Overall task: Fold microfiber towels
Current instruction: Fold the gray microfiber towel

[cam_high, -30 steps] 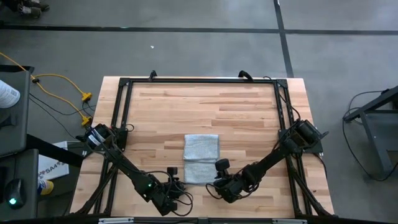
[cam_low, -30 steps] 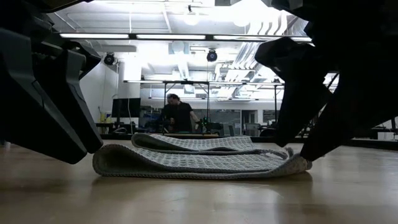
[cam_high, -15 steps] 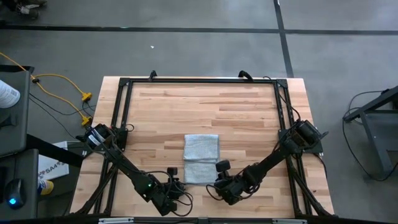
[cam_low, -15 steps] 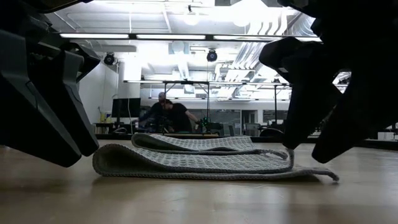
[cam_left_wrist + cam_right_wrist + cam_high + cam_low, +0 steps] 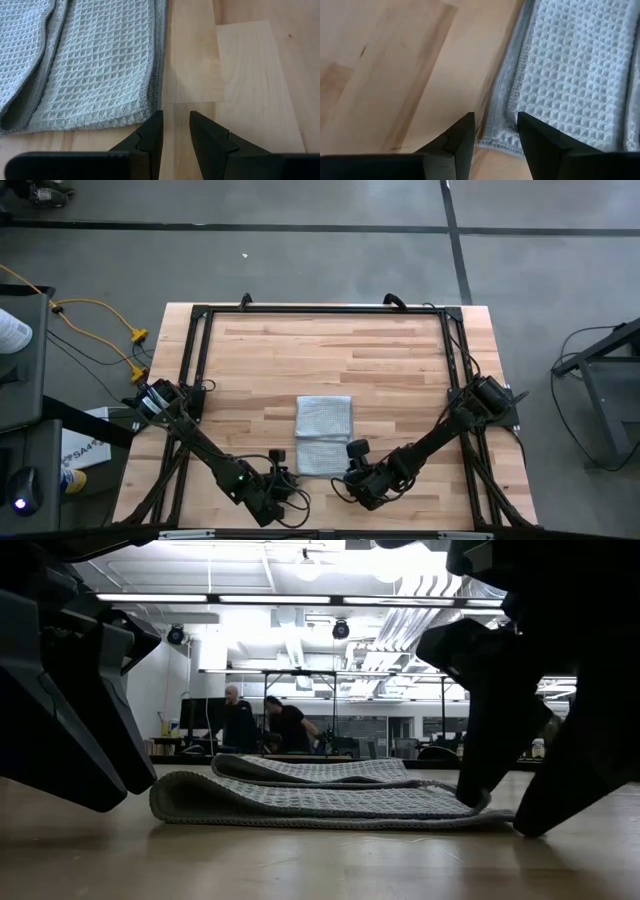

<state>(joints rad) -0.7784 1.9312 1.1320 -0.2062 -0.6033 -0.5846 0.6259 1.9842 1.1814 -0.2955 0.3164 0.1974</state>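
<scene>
The light grey-blue microfiber towel (image 5: 324,435) lies folded flat on the wooden table (image 5: 400,370), in layers (image 5: 310,798). My left gripper (image 5: 175,122) stands open over bare wood just beside the towel's near left corner (image 5: 142,117), with nothing between its fingers. My right gripper (image 5: 495,125) is open at the near right corner (image 5: 502,142). In the low view, one finger (image 5: 480,770) comes down at the cloth's edge and the other (image 5: 560,790) stands outside it. Both grippers slant down from the near side. My right gripper stands open astride the towel's near right corner (image 5: 500,815), which lies flat on the wood. One fingertip (image 5: 470,800) is low at the cloth's edge. Whether it touches the cloth I cannot tell.
A black frame (image 5: 320,310) runs around the tabletop along its far, left and right sides. Bare wood lies far of the towel (image 5: 330,350). Yellow cables (image 5: 100,320) lie off the table's left. Two people (image 5: 260,725) stand in the room behind.
My right gripper has come down, still open, at the towel's near right corner. That corner, bunched up a second ago, has dropped and now lies flat on the wood. The rest of the towel has stayed in place.
</scene>
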